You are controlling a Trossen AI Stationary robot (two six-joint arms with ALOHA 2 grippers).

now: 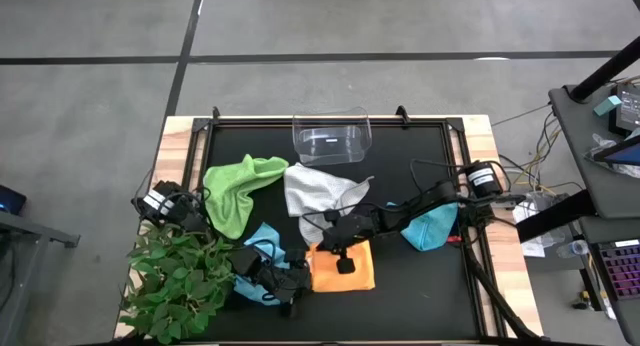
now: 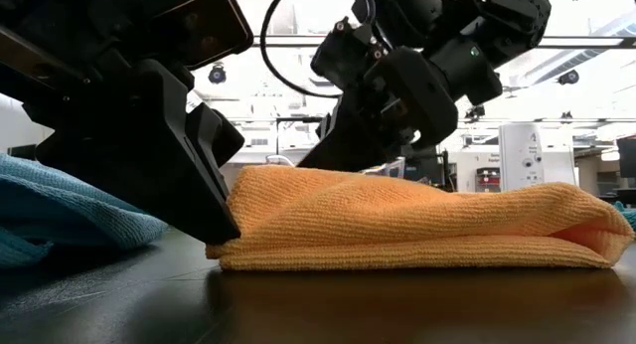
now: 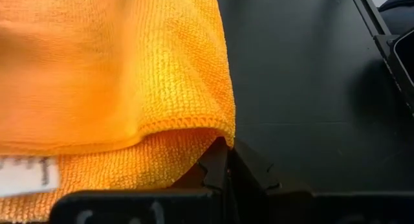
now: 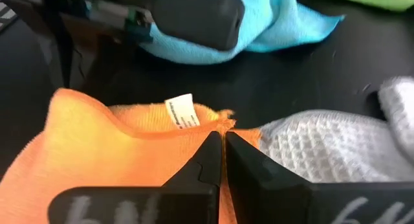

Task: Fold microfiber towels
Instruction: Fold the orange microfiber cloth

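Orange towel (image 1: 345, 267) folded, front centre of black mat (image 1: 420, 286). Left gripper (image 3: 226, 160) pinched shut on its near-left corner; right gripper (image 4: 222, 141) clamped on far edge, just beside the grey-white towel (image 4: 336, 143)

Both arms low over the table — left end effector (image 3: 223, 160) and right end effector (image 4: 223, 143) closed

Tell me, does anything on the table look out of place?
Yes: a leafy plant sits at the table's near-left corner, spreading across the left arm's base, beside the light blue towel. It looks unrelated to the towels.
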